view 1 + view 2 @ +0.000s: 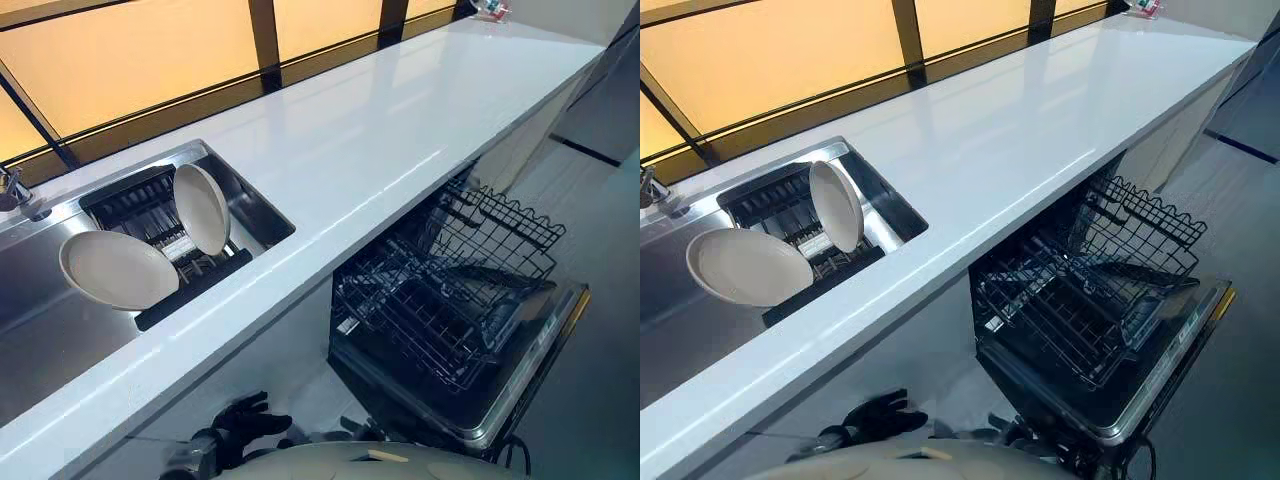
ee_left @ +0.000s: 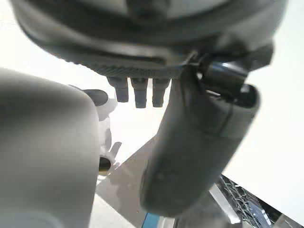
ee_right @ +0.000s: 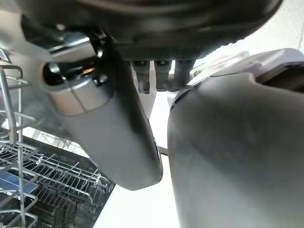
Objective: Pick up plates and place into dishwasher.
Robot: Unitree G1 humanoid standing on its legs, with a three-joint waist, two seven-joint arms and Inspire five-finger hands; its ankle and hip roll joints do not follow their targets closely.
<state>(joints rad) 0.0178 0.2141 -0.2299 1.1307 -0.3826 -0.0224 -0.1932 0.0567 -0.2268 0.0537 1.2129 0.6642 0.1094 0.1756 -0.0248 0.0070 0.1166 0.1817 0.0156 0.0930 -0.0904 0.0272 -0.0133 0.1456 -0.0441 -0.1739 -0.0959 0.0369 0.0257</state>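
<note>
Well, a small white tag (image 1: 346, 325) is hanging on the front of the wire basket (image 1: 440, 300), its print too small to read, and a little red-and-white item (image 1: 490, 8) is sitting at the far end of the counter (image 1: 380, 140), likewise unreadable. The counter's front edge is running straight across above the dishwasher door (image 1: 520, 385), which is lying folded down with the basket drawn out over it. Grey floor (image 1: 600, 240) is stretching away beyond the door.

Both plates are waiting in the black dish rack (image 1: 195, 290) inside the steel sink (image 1: 40, 330), just beside the tap (image 1: 12, 190). The upright plate (image 1: 202, 208), pale cream and round, is standing on its edge. The leaning plate (image 1: 118, 270), the same colour, is tilting at the rack's nearer end, close to the first.

The left hand (image 1: 245, 420) is hanging below the counter edge with fingers spread and relaxed, grasping nothing. The right hand (image 3: 118, 137) is hovering beside the basket wires, fingers and thumb loose and likewise grasping nothing.
</note>
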